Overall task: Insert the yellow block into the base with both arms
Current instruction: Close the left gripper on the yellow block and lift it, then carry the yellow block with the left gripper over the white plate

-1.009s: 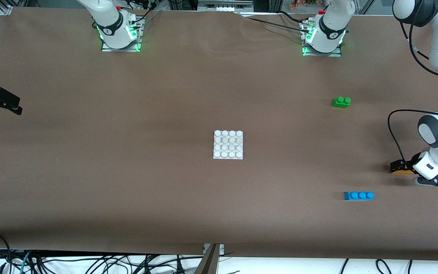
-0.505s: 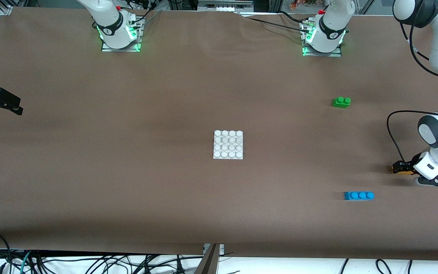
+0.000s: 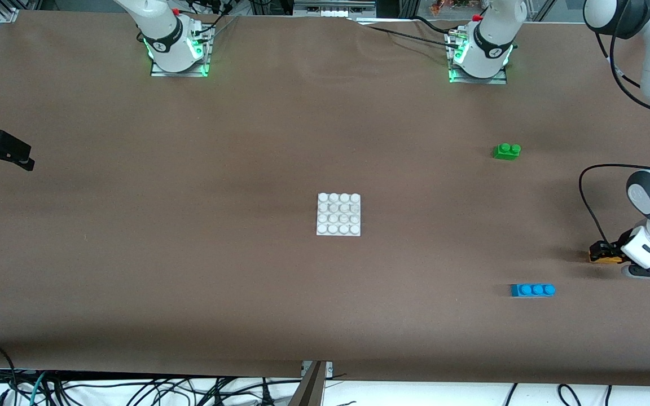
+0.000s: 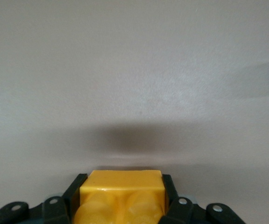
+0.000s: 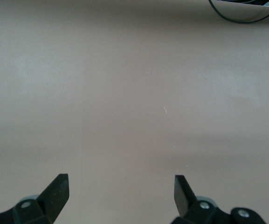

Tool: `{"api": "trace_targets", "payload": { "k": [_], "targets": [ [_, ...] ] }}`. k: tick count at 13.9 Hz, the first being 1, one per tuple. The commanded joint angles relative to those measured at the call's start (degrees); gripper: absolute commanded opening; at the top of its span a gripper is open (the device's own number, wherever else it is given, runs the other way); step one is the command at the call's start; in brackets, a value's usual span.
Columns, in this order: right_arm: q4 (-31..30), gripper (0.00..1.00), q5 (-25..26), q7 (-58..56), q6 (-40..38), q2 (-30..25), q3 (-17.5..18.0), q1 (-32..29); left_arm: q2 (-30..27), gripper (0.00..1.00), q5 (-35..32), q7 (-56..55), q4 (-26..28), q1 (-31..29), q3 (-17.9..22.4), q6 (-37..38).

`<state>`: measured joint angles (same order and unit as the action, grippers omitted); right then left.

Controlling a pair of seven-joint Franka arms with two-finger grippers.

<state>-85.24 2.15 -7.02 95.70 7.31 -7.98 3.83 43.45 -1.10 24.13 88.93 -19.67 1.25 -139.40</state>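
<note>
Lying between the left gripper (image 3: pixel 604 252) and base (image 3: pixel 338 214): bare table (image 3: pixel 189 254)

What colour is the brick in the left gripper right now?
Yellow-orange. The yellow block sits clamped in the left gripper; the left wrist view shows it best.

This looks like a robotics lab or test bench, not a home or shop. A wide table covered in plain brown cloth (image 3: pixel 189 270) carries two white jointed robot arms besides my own; their bases are bolted to metal plates with green status lights glowing. Aluminium framing (image 3: pixel 6 11) runs along the table's edge near the bases, and loose black cables (image 3: pixel 133 392) tangle on the white floor below the table's near edge. The shelving above the bases is too cut off to identify.
</note>
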Motion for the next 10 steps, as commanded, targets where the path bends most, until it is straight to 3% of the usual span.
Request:
{"api": "trace_targets", "payload": {
  "k": [1, 7, 10],
  "targets": [
    [-0.6, 1.0, 0.4, -0.3, 0.2, -0.5, 0.7, -0.7, -5.1, 0.37, 1.7, 1.7, 0.4, 0.2, -0.6, 7.5],
    [-0.6, 1.0, 0.7, -0.3, 0.3, -0.4, 0.6, -0.7, -12.8, 0.37, 1.8, -5.2, 0.4, 5.6, -2.6, 19.7],
    [-0.6, 1.0, 0.7, -0.3, 0.3, -0.4, 0.6, -0.7, -14.6, 0.37, 1.4, -12.6, -3.3, 11.5, -2.7, 28.3]
  ]
}}
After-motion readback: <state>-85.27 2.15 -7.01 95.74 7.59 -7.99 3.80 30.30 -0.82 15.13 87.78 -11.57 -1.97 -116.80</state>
